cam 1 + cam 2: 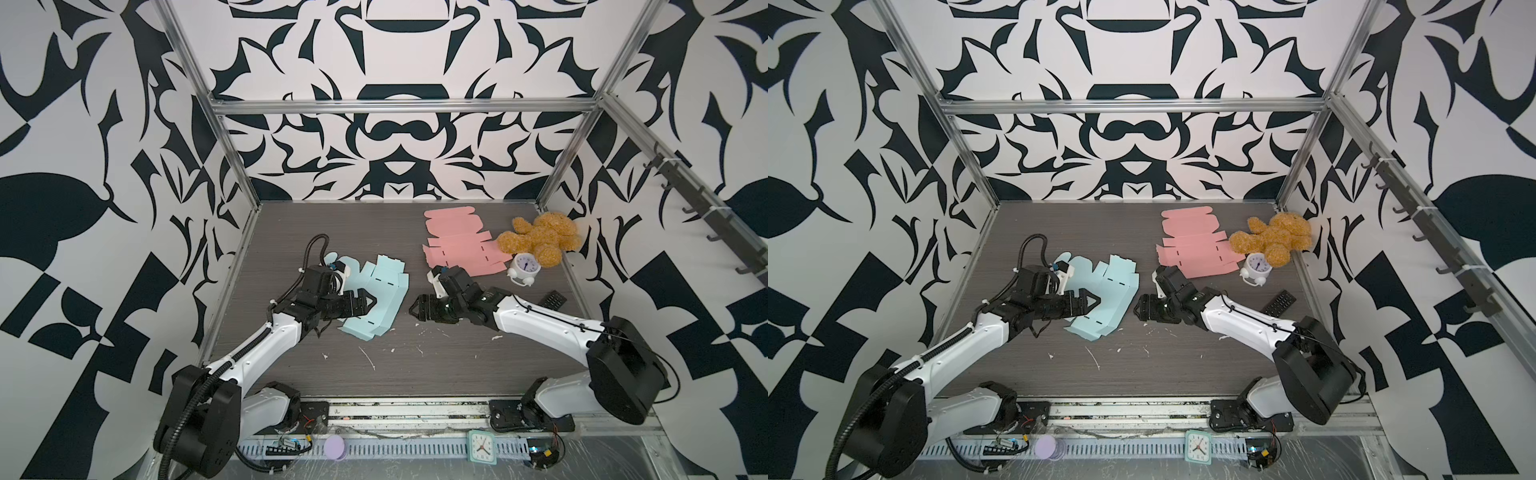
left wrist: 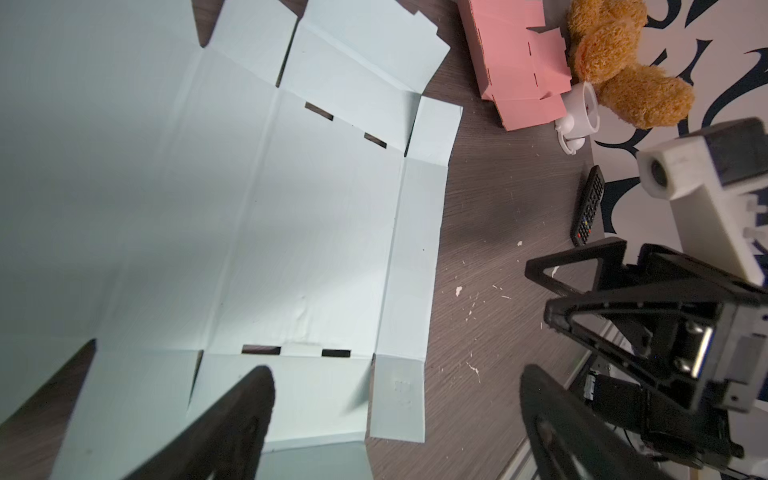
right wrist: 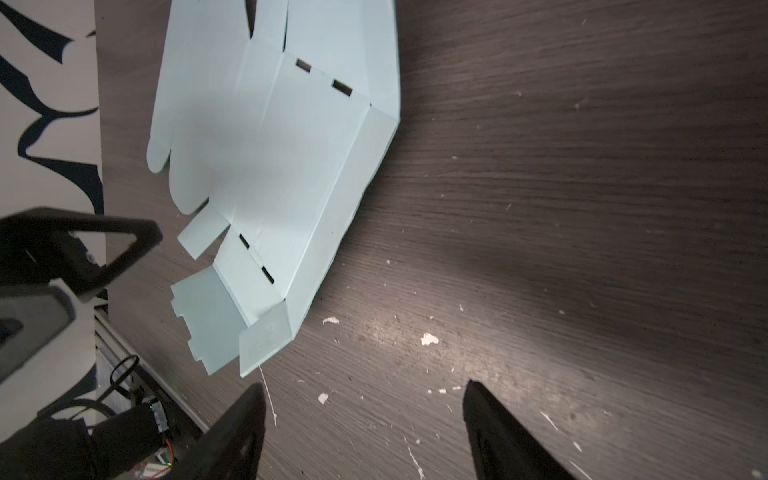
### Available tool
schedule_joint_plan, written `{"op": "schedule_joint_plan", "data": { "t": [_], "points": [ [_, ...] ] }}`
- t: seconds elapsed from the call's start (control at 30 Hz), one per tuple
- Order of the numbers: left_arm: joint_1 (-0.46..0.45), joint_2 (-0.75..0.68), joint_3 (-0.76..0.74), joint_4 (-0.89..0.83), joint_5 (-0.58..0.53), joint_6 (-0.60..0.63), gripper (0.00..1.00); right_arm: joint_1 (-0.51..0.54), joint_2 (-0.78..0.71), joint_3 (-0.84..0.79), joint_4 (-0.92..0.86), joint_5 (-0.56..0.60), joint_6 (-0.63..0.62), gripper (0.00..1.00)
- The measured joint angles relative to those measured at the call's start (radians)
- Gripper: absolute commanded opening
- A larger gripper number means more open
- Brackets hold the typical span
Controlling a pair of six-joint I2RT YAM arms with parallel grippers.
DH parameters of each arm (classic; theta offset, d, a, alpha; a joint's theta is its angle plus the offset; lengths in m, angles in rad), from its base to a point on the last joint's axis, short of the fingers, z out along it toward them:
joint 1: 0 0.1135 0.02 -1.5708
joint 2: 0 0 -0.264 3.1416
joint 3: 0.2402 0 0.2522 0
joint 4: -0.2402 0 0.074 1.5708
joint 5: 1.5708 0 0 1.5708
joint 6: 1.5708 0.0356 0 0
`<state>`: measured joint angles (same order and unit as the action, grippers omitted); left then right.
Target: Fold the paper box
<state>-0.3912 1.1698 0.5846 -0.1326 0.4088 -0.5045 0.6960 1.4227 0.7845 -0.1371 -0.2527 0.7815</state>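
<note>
Left gripper [image 1: 368, 302] hung with its jaws spread wide and nothing clamped between them, low over the pale blue box blank [image 1: 386, 286]. In the left wrist view one of its fingers [image 2: 232, 424] sat over a blue flap and the other over bare table. Right gripper [image 1: 417, 308] was likewise released. It pointed at the blank from the centre of both top views, apart from it. The right wrist view showed only tabletop between its jaws.

The blue blank [image 3: 282, 145] lay left of centre on the table [image 1: 415, 365], mostly flat, with one long side panel and a few flaps creased up. The table was a dark grey wood-grain surface scattered with small white scraps [image 1: 368, 357]. Walls [image 1: 83, 124] printed with a bold black-and-white pattern closed it in on three sides. They were edged by an aluminium frame [image 1: 399, 106], with a rail of dark hooks [image 1: 706, 216] at the right of the frame.

Counted:
- There were two arms and two box blanks, the blue one and a pink blank [image 1: 457, 245] lying flat at upper centre-right.
- One brown teddy bear [image 1: 540, 237] touched the pink blank's right edge.
- One black remote control [image 1: 552, 300] lay below the bear.
- There were two clocks, a round white alarm clock [image 1: 524, 269] just under the bear and a square clock [image 1: 482, 446] on the bottom rail.
- One lilac disc [image 1: 336, 448] also sat on the bottom rail.
</note>
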Motion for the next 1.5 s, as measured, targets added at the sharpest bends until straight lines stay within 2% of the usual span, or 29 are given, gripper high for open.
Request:
{"op": "schedule_joint_plan", "data": {
  "t": [0.23,0.7,0.83,1.13,1.4,1.5],
  "points": [
    [0.003,-0.051,-0.032,0.002,0.015,-0.003,0.94,0.004,0.119,-0.026,0.213,-0.005,0.105,0.71],
    [0.007,-0.124,-0.034,0.014,0.028,-0.004,0.94,0.006,0.348,0.042,0.41,-0.078,0.168,0.63],
    [0.012,-0.123,-0.034,0.017,0.037,-0.002,0.94,0.008,0.384,0.056,0.454,-0.095,0.189,0.57],
    [0.027,-0.101,-0.034,0.017,0.063,0.006,0.94,0.014,0.452,0.075,0.538,-0.116,0.225,0.32],
    [0.033,-0.099,-0.034,0.027,0.069,0.005,0.93,0.017,0.462,0.076,0.516,-0.117,0.227,0.1],
    [0.034,-0.098,-0.034,0.033,0.07,0.005,0.92,0.016,0.461,0.079,0.504,-0.128,0.216,0.07]
  ]
}}
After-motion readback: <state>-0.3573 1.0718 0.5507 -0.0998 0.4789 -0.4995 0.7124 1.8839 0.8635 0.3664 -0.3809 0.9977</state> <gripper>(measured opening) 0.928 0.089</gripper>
